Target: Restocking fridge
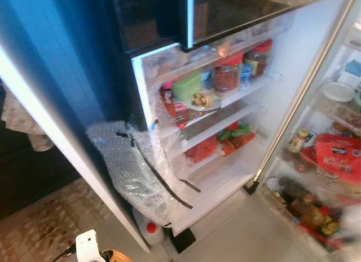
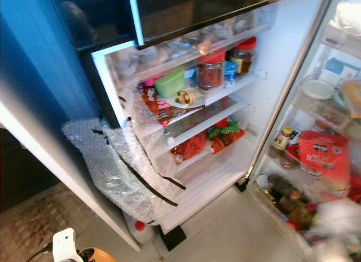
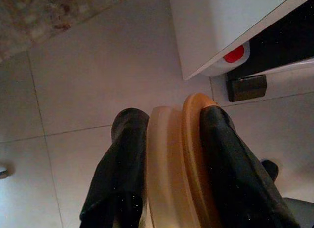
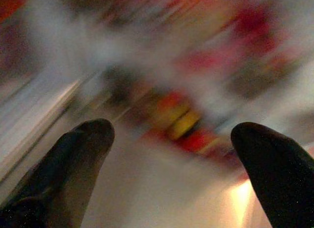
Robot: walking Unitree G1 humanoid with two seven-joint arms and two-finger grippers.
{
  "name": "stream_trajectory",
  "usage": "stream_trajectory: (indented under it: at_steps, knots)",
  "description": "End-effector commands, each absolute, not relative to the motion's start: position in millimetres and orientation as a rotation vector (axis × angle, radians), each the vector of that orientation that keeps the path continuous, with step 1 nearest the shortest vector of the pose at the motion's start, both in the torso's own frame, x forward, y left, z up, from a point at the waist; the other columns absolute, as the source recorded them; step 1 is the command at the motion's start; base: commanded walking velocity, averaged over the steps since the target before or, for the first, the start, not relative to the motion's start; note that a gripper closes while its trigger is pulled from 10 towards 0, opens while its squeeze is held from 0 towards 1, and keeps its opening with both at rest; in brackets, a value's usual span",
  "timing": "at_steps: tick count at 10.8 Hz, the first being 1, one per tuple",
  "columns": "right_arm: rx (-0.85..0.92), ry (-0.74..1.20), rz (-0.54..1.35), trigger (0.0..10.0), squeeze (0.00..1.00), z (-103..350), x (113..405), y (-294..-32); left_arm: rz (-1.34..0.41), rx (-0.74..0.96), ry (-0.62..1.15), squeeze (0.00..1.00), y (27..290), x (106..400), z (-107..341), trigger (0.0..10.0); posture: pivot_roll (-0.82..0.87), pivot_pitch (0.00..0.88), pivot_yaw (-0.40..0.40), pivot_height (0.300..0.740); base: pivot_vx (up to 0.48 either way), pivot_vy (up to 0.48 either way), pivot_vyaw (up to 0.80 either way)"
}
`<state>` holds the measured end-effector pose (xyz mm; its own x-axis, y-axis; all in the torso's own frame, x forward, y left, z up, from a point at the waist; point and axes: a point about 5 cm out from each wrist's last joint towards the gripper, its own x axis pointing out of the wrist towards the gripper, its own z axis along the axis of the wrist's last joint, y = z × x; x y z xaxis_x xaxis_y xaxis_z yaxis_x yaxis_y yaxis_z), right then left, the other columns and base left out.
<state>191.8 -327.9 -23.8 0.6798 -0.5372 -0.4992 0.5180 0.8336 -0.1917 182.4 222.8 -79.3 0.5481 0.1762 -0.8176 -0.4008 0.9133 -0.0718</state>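
The fridge stands open, and its shelves [image 1: 237,96] hold red-lidded jars [image 1: 227,73], a green box [image 1: 187,84], a plate of food [image 1: 203,100] and red packets [image 1: 203,148]. In the left wrist view my left gripper [image 3: 171,117] is shut on a round orange and cream container [image 3: 176,154] low over the tiled floor. That container's orange rim [image 1: 115,256] peeks in at the bottom of the eye views. My right gripper [image 4: 171,130] is open with nothing between its fingers, facing a blurred red and yellow jumble of goods.
The right door's racks [image 1: 333,112] carry a red bag [image 1: 335,158], bottles [image 1: 298,141] and a white lid [image 1: 337,91]. Bubble wrap [image 1: 132,166] with black tape hangs along the fridge's left side. A white jug with a red cap [image 1: 151,229] stands on the floor beneath it. A patterned rug [image 1: 45,222] lies to the left.
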Motion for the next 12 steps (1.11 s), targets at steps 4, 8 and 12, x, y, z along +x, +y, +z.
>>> stream_trajectory:
  at_steps: [4, 8, 12]
  knots:
    - [0.008, 1.098, -0.124, 10.0, 0.00, -95, 130, -241, 0.393, -0.292, 0.967, 0.00, 226, 172, -84, 10.0, -0.11, 0.018, 0.075, 0.740, 0.000, 0.000, 0.00]
    - [0.093, 1.008, -0.123, 10.0, 0.00, -90, 154, -226, 0.392, -0.280, 0.968, 0.00, 229, 170, -84, 10.0, -0.12, 0.016, 0.070, 0.740, 0.000, 0.000, 0.00]
    - [0.074, 1.028, -0.126, 10.0, 0.00, -94, 150, -215, 0.398, -0.273, 0.974, 0.00, 229, 168, -85, 10.0, -0.12, 0.005, 0.071, 0.740, 0.000, -0.192, 0.00]
